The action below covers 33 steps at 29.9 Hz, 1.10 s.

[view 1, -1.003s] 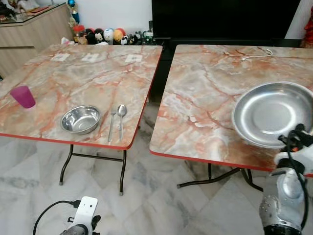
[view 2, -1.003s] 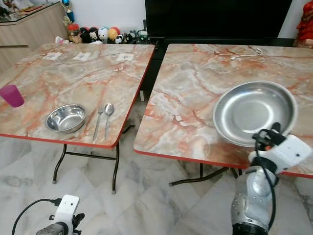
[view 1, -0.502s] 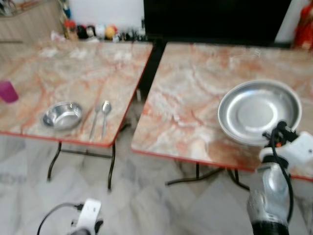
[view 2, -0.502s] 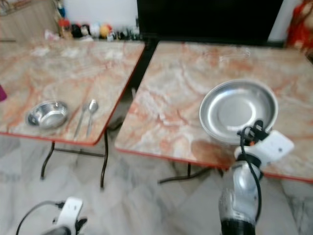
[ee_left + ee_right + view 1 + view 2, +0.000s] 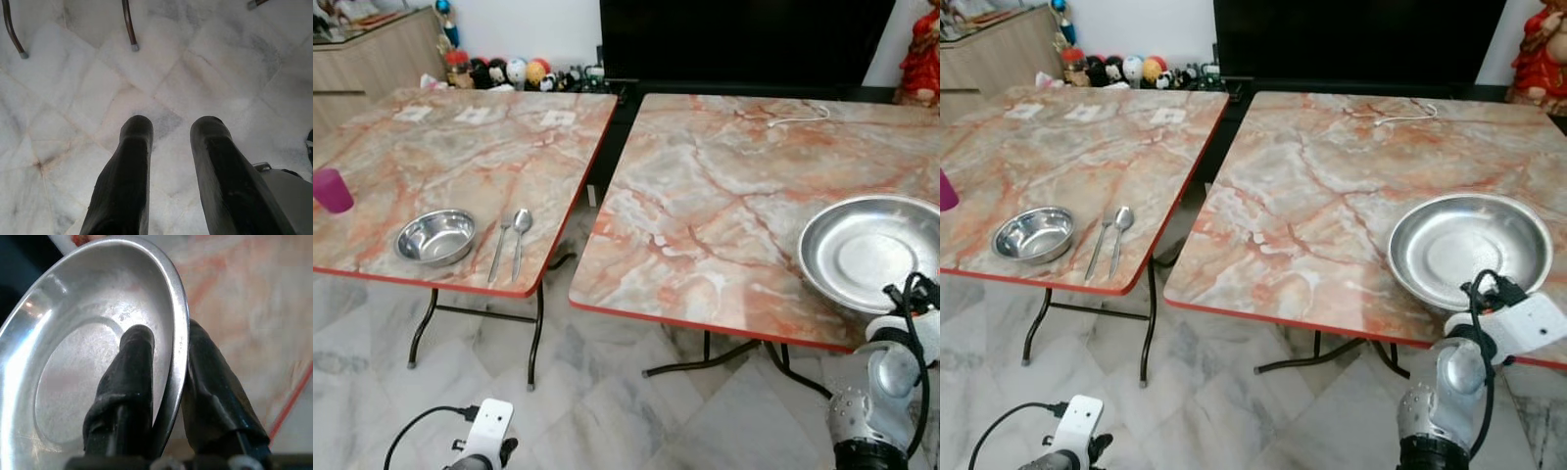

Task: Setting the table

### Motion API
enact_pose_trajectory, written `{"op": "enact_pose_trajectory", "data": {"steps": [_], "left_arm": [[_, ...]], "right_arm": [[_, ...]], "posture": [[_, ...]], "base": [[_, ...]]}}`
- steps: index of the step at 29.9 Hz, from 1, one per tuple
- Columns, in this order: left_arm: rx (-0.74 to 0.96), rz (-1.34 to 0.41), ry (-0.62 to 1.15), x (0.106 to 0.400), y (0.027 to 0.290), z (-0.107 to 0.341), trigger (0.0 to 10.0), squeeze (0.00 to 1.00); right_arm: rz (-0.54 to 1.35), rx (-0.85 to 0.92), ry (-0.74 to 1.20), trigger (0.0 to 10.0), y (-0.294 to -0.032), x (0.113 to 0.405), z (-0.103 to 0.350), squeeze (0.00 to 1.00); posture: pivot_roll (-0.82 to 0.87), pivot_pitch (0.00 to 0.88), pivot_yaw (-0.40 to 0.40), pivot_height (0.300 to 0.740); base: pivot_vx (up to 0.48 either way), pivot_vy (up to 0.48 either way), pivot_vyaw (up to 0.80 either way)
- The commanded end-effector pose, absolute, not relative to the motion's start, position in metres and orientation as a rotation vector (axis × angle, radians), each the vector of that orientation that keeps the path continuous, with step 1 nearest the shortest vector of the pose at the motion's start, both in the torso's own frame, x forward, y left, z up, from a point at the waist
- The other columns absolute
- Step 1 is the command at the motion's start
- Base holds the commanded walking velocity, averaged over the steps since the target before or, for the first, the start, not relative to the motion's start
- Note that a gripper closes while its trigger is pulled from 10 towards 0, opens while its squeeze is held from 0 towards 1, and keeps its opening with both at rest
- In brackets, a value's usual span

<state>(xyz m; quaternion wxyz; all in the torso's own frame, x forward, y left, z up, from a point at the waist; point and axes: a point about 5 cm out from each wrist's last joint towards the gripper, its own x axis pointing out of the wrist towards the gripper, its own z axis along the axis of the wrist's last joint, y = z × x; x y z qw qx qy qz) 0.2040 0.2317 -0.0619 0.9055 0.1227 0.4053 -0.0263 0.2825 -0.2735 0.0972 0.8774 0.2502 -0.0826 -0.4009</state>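
A wide steel plate is at the front right of the right marble table. My right gripper is shut on its near rim, one black finger inside the dish and one outside. The plate is lifted off the table. On the left table sit a small steel bowl, a fork, a spoon and a purple cup. My left gripper hangs open low over the floor.
A dark gap separates the two tables, with table legs beneath. A white cable lies at the back of the right table. Small toys, a black screen and a wooden counter line the back wall. Marble floor lies in front.
The camera has swung and steadied after a blur. The plate stays in my right gripper and is now a little further right, nearer the table's front edge.
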Motion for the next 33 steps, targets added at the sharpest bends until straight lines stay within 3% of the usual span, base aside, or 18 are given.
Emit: {"op": "enact_pose_trajectory", "data": {"steps": [1, 12, 33], "left_arm": [[0.267, -0.061, 0.868, 0.197, 0.234, -0.065, 10.0, 0.0], [0.296, -0.083, 0.878, 0.192, 0.236, -0.068, 10.0, 0.0], [0.297, -0.074, 0.872, 0.192, 0.239, -0.066, 10.0, 0.0]], "right_arm": [[-0.836, 0.595, -0.168, 10.0, -0.271, 0.287, 0.096, 0.0], [-0.922, 0.729, -0.149, 10.0, -0.268, 0.295, 0.089, 0.0], [-1.073, 0.721, -0.106, 10.0, -0.267, 0.287, 0.08, 0.0]], "posture": [[0.02, 0.0, 0.016, 0.74], [0.04, 0.0, 0.025, 0.74], [0.04, 0.0, 0.025, 0.74]], "base": [[0.0, 0.0, 0.0], [0.0, 0.0, 0.0], [0.0, 0.0, 0.0]]}}
